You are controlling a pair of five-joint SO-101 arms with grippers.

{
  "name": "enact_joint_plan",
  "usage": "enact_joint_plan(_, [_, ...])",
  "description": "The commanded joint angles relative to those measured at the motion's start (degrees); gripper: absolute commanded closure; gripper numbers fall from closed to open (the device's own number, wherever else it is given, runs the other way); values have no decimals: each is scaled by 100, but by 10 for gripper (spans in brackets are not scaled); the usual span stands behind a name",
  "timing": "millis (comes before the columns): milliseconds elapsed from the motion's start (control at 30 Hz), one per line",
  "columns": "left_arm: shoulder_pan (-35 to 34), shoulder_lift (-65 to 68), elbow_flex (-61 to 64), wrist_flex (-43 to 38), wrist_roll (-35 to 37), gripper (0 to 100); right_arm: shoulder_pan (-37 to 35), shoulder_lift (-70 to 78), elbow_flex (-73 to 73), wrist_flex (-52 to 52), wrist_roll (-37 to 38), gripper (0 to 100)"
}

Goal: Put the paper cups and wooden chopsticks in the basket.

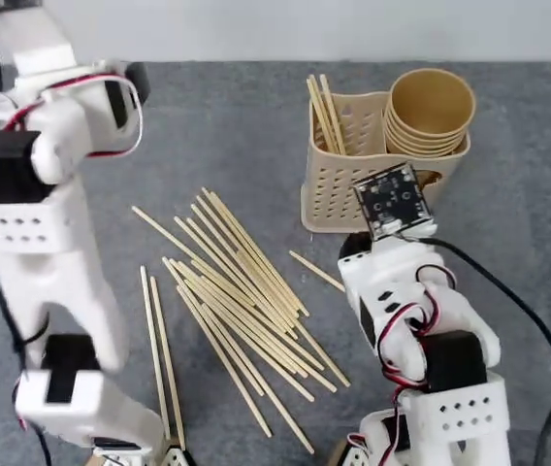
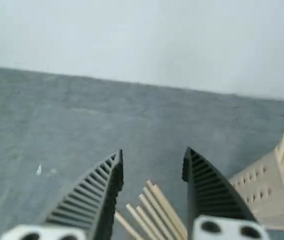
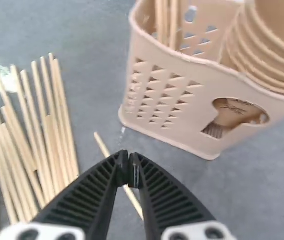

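A beige perforated basket [image 1: 334, 184] [image 3: 167, 100] [image 2: 272, 190] stands at the back right. A stack of paper cups [image 1: 433, 102] [image 3: 267, 55] sits in one compartment and a few wooden chopsticks [image 1: 322, 112] [image 3: 164, 20] in the other. Several loose chopsticks [image 1: 242, 291] [image 3: 37, 125] [image 2: 154, 210] lie fanned on the grey table. A single chopstick [image 1: 316, 272] [image 3: 102, 142] lies apart, close to the basket. My right gripper [image 3: 128, 162] is shut with nothing in it, just above that single chopstick. My left gripper [image 2: 152, 160] is open and raised above the far end of the pile.
Two more chopsticks [image 1: 159, 349] lie side by side near the left arm's base [image 1: 62, 398]. The right arm's wrist [image 1: 397, 202] hangs right in front of the basket. A white wall [image 2: 142, 40] closes the table's far edge.
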Motion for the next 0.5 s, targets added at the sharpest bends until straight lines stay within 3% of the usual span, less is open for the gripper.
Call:
enact_joint_plan(0, [-149,-1064,989,97,-211,869,-259,75,-44,180,0,983])
enact_joint_plan(200, [-202,-2092,3055,-440,-396,898,-426,1059,-97,180,484,983])
enact_joint_plan(467, [-791,-3059,5402,-1609,-387,898,-488,2976,-809,101,1222,951])
